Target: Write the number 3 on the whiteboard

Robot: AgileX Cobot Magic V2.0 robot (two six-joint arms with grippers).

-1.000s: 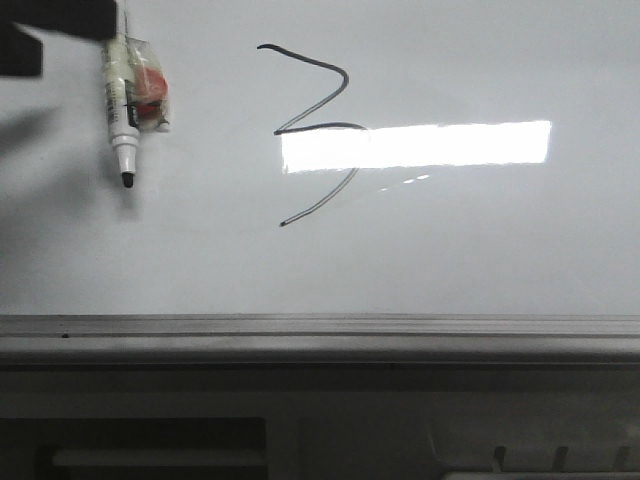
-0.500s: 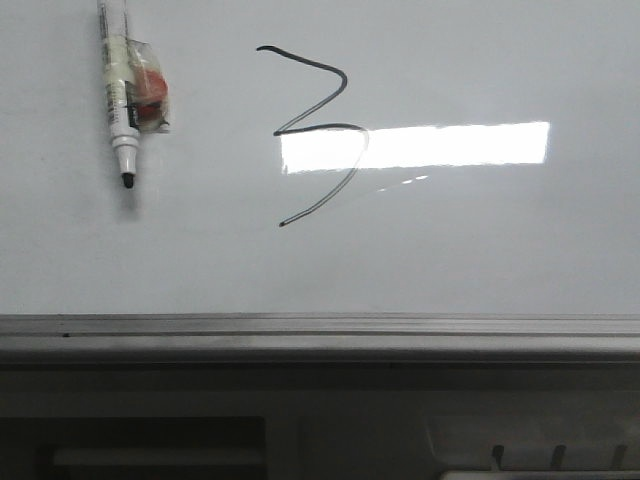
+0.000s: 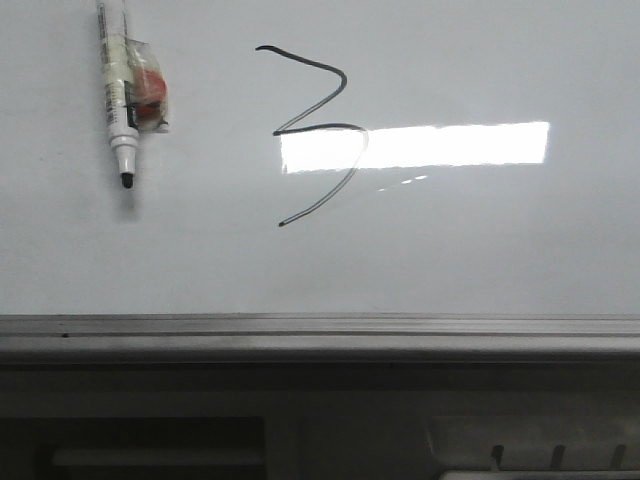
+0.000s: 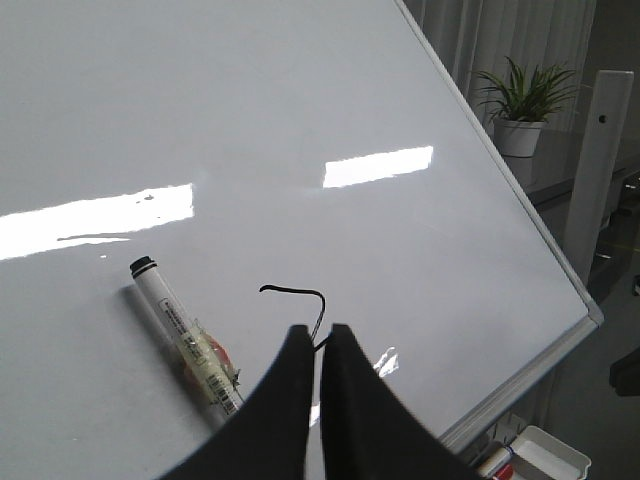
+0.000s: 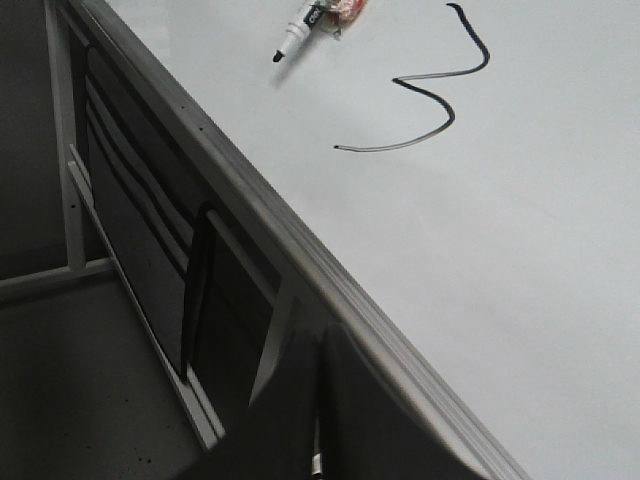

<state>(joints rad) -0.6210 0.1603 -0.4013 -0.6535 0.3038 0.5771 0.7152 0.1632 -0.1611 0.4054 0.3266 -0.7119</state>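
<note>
The whiteboard [image 3: 480, 250] fills the front view. The number 3 [image 3: 330, 126] is drawn on it in thin dark line, crossing a bright light reflection. A white marker [image 3: 118, 90] with a black tip and a red-and-clear tag taped to it rests on the board left of the 3, uncapped tip pointing down. No gripper shows in the front view. In the left wrist view my left gripper [image 4: 320, 330] is shut and empty, off the board, with the marker [image 4: 185, 335] and part of the 3 [image 4: 295, 291] beyond it. My right gripper [image 5: 320, 340] is shut, low by the board's rail.
A grey metal rail [image 3: 320, 335] runs along the board's lower edge, with a dark slotted ledge [image 3: 150, 445] below it. The left wrist view shows a potted plant [image 4: 525, 100] past the board's edge and a white tray [image 4: 548, 455] by the corner.
My left gripper, which was at the marker's upper end earlier, has left the front view. The marker stays on the board in the same place.
</note>
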